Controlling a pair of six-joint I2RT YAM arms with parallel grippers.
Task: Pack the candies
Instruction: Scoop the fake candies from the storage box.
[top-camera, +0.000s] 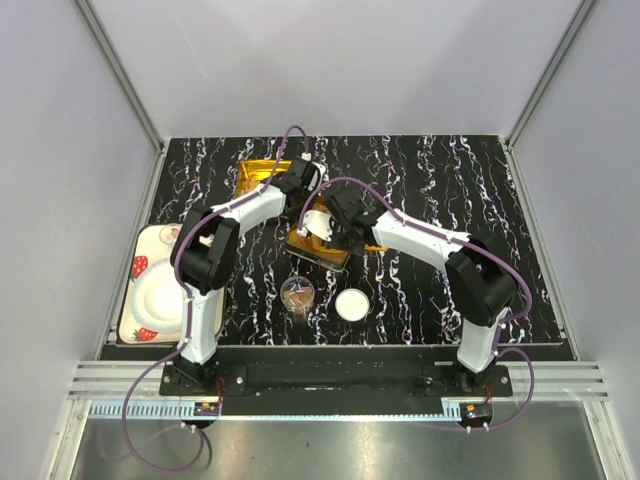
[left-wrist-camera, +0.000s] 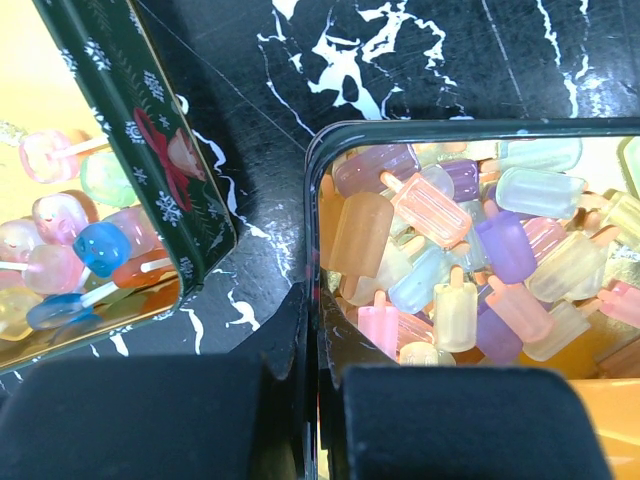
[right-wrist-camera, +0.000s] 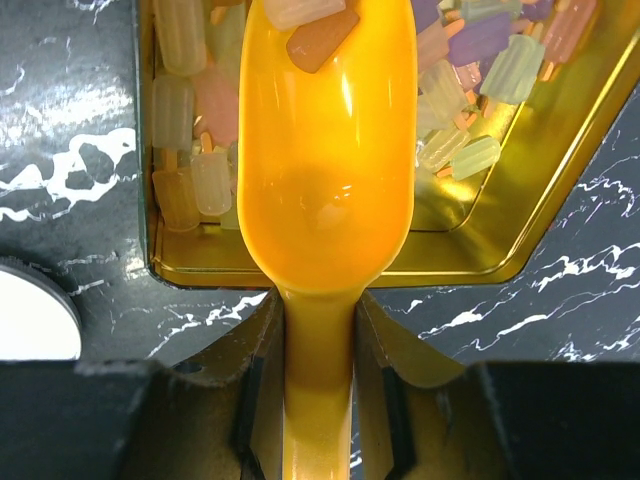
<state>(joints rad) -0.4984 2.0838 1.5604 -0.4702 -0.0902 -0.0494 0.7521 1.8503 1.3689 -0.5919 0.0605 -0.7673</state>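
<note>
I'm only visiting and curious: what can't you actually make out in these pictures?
Top view: contents of the candy tin, largely covered by the right arm; what the small jar holds, too small.
Left wrist view: most of the second tin, cut off by the left edge.
Right wrist view: handle end of the scoop, cut off by the bottom edge; most of the white lid, cut off at left.

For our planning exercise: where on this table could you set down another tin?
Bare: the table right of and behind the right arm. Crowded: centre, with back tin, front tin, jar, white lid; tray fills the left.
</note>
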